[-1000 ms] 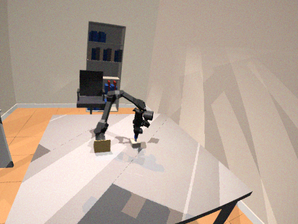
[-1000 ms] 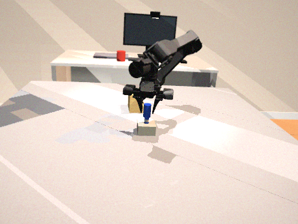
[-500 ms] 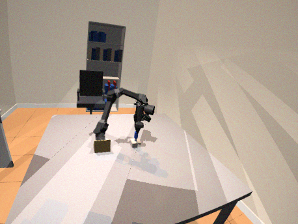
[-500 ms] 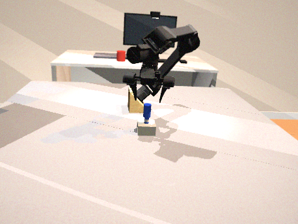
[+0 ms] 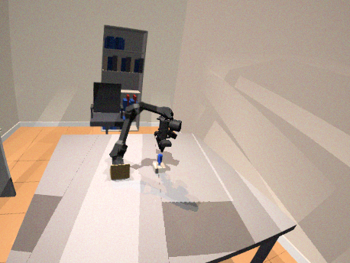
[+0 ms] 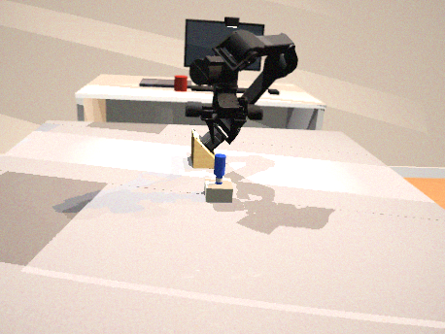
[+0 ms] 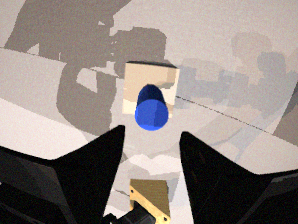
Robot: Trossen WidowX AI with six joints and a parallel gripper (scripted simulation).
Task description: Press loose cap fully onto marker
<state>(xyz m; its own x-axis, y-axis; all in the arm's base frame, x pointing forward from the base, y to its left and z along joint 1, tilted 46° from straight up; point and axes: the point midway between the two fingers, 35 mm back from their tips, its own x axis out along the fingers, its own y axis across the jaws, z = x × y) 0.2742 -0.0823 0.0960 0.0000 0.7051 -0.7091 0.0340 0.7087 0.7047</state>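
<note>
The blue cap (image 5: 160,158) (image 6: 220,164) (image 7: 151,115) sits upright on top of the marker (image 6: 219,180). A short pale piece of the marker shows below the cap, just above the holder block (image 5: 157,170) (image 6: 219,195) (image 7: 139,76). I cannot tell from these views whether the cap is clicked fully on. My gripper (image 5: 162,149) (image 6: 221,140) (image 7: 153,133) is above the cap, pointing down, with its fingers partly apart and nothing between them. In the exterior view a gap shows between the fingertips and the cap top.
A yellowish wedge-shaped block (image 5: 120,172) (image 6: 201,156) (image 7: 153,191) stands on the table by the arm's base, behind the holder in the exterior view. A desk with a monitor (image 6: 204,44) and a red cup (image 6: 181,83) is beyond the table. A chair (image 5: 107,97) and a bookshelf stand farther off.
</note>
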